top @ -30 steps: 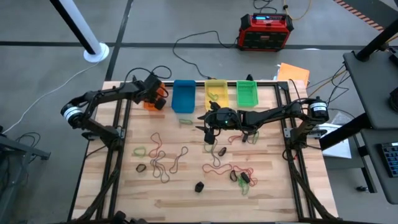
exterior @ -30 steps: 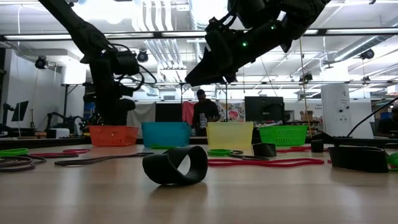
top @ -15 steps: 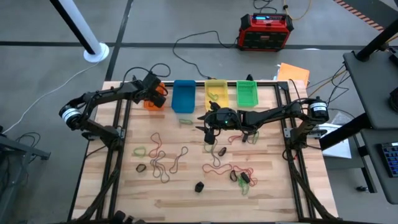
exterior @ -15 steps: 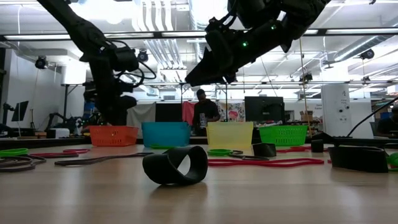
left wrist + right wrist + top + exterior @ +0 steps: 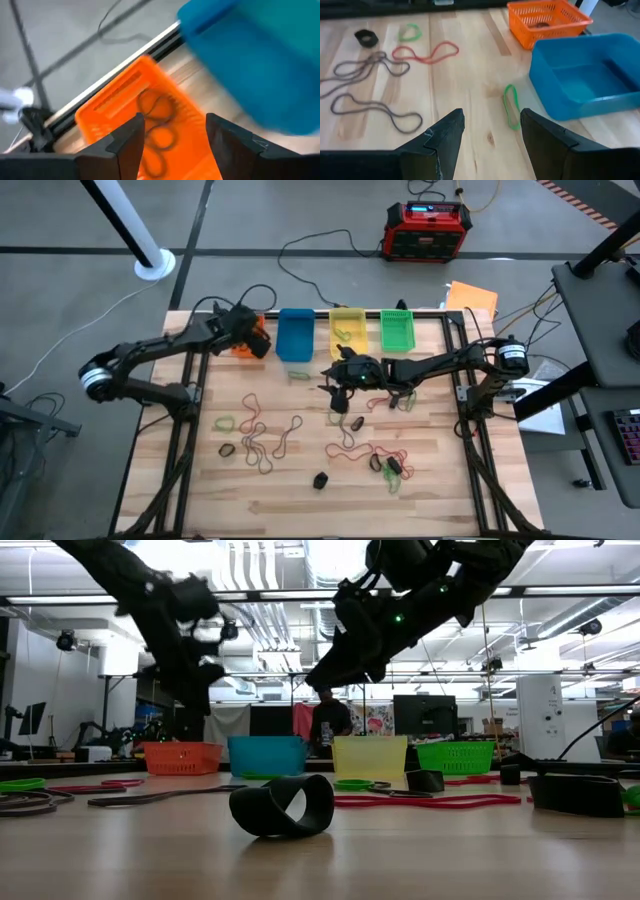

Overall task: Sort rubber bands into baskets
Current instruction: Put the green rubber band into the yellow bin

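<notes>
Four baskets [image 5: 346, 332] stand side by side along the tabletop's [image 5: 450, 480] far edge — orange, blue, yellow, green. Rubber bands [image 5: 262, 435] lie scattered across the middle. The strip along the near edge is bare wood — open passage.

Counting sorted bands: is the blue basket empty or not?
Empty as far as visible: the right wrist view shows the blue basket with a bare floor, though part is cut off.
</notes>
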Robot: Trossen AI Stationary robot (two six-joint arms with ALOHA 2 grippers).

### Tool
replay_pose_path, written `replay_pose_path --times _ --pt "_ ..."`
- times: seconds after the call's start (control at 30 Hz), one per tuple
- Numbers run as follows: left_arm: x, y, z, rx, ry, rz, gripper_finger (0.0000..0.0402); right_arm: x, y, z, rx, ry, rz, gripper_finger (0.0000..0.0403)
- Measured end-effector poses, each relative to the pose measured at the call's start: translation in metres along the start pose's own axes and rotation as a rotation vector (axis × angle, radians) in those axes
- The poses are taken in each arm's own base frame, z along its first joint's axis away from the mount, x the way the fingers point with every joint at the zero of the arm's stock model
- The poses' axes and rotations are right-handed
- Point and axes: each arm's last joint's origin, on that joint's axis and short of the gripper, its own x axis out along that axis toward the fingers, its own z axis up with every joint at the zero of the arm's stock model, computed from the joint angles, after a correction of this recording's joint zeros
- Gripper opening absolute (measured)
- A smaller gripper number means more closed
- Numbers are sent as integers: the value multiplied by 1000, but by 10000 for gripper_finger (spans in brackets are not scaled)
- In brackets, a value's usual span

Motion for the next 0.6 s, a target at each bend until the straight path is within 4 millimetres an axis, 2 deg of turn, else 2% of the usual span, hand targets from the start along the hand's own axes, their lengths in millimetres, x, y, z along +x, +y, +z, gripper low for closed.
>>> replay_pose_path --times 0.17,0.33,0.43,0.6 --pt "-36 -23 -10 109 -167 -150 185 0 0 -6 -8 65 -2 189" --pt "-62 -49 -35 264 -353 -447 182 -5 -1 -12 -66 154 -1 189" --pt "-73 -62 -54 333 -449 -609 182 -10 -2 -7 -117 192 0 189" --pt "-83 -71 -74 343 -555 -694 182 -13 -4 -2 -204 277 2 189"
